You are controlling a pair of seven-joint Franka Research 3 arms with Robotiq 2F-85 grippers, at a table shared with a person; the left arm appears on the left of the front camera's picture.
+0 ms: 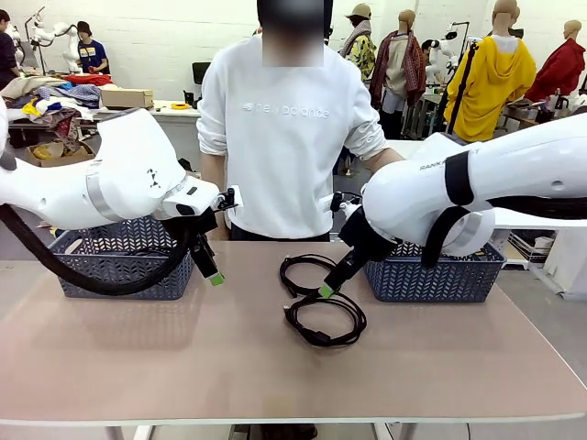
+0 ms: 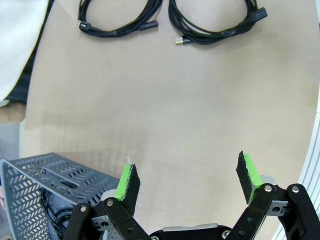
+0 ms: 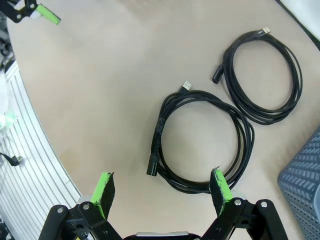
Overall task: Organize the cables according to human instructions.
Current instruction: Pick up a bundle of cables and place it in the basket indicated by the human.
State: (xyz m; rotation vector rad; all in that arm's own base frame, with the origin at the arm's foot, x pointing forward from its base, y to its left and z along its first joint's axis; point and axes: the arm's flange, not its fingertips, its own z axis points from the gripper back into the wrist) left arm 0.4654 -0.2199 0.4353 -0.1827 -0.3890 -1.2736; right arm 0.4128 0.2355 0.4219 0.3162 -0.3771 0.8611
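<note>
Hovering by the left basket (image 1: 119, 270), the left jaws are spread wide. Thin, rubbery black cord is wound into a far coil (image 2: 116, 33) and a near coil (image 3: 159, 135), laid on the bench (image 1: 183, 367). The near coil is best straddled across its bundled strands by the right jaws, spread wide well over it.
</note>
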